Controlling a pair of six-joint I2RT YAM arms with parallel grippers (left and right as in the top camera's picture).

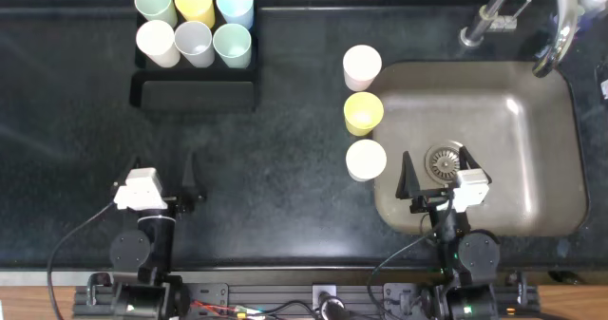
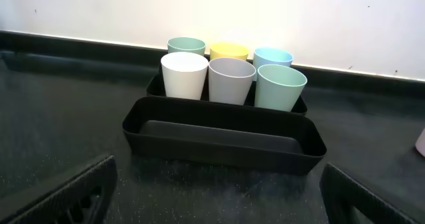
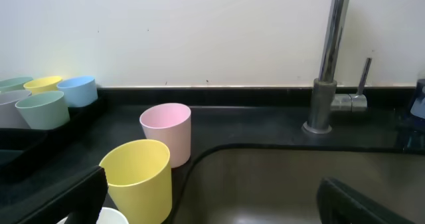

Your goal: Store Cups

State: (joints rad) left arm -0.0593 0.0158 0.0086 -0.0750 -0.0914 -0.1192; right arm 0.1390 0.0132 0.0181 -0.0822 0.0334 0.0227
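Three loose cups stand in a row on the counter by the sink's left edge: pink, yellow and white. A black two-compartment tray sits at the back left. Its far compartment holds several upright cups; its near compartment holds nothing. My left gripper is open, high over the counter in front of the tray. My right gripper is open over the sink, right of the white cup.
The steel sink basin takes up the right side, with its drain close to my right gripper. A faucet rises behind the sink. Dark counter lies between the tray and the loose cups.
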